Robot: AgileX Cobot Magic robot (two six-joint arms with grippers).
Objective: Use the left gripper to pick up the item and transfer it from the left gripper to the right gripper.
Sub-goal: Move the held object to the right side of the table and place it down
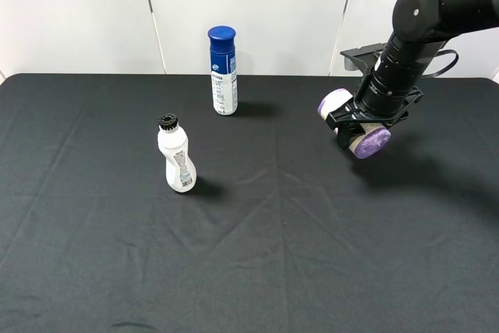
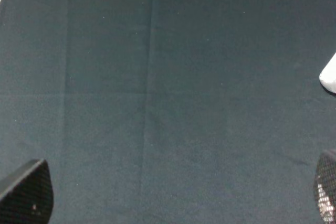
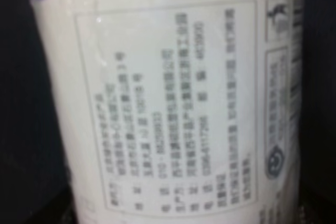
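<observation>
**Holding the roll on the right side**

Gripping the item (image 1: 356,125) across its cream middle, the right gripper (image 1: 360,124) carries it just above the black table (image 1: 249,255) at the right, lilac ends sticking out on both sides. The right wrist view is filled by its printed label (image 3: 168,108). The left gripper (image 2: 173,192) hangs over bare cloth, fingertips (image 2: 26,192) spread wide. A white bottle (image 1: 177,155) and blue-capped bottle (image 1: 223,70) stand upright, well apart from the roll.
</observation>
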